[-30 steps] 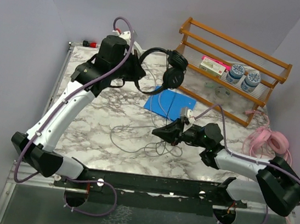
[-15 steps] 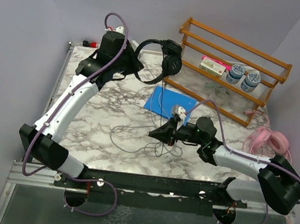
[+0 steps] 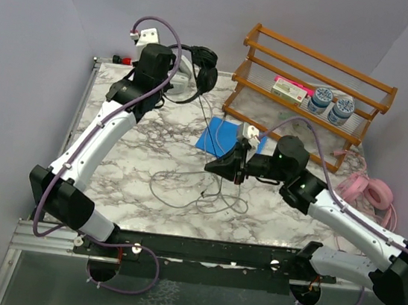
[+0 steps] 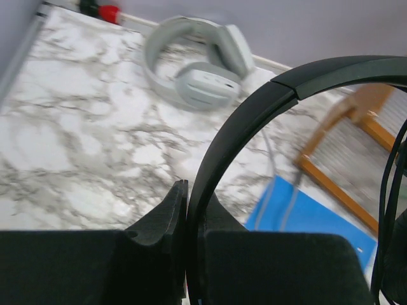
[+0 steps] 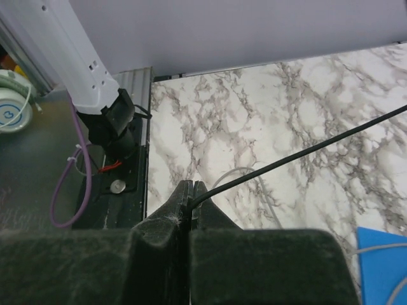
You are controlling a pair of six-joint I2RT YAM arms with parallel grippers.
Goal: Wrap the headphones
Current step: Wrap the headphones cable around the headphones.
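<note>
Pinching black headphones (image 4: 331, 70): left hand (image 4: 187, 210); right hand (image 5: 191, 194) pinching thin cable (image 5: 305, 152); marble table (image 3: 136, 151), lavender walls (image 3: 208, 10).

Finishes noted
Saw glossy marble on the table (image 3: 162, 141), varnished wood on the rack (image 3: 329, 62), matt plastic on the black headphones (image 4: 235, 133), smooth plastic on the grey headphones (image 4: 203, 86).

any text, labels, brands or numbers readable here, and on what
Nothing is legible.
jars on the wooden rack: blue-and-white labels, too small to read.
small box beside them: print too small to read.
round white item at the right wrist view's left edge: blue mark, blurred and cut off.
</note>
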